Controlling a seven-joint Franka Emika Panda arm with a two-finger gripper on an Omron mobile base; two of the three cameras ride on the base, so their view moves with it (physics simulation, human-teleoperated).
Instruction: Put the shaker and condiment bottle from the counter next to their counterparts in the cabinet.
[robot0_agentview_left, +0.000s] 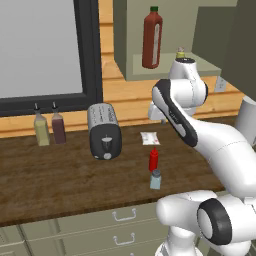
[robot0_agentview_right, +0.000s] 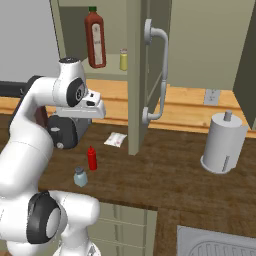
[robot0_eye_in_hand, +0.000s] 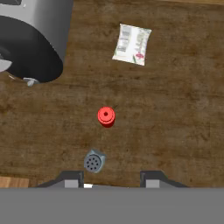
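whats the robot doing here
Nothing is held yet. The gripper hangs high over the counter, looking straight down on the small red condiment bottle and the pale shaker beside it. Their counterparts, the tall red bottle and yellow shaker, stand in the open cabinet above.

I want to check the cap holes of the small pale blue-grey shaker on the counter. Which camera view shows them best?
The hand view: it looks straight down on the small pale blue-grey shaker, so the cap holes are visible. The left base view and right base view show it from the side, small, beside the small red squeeze bottle.
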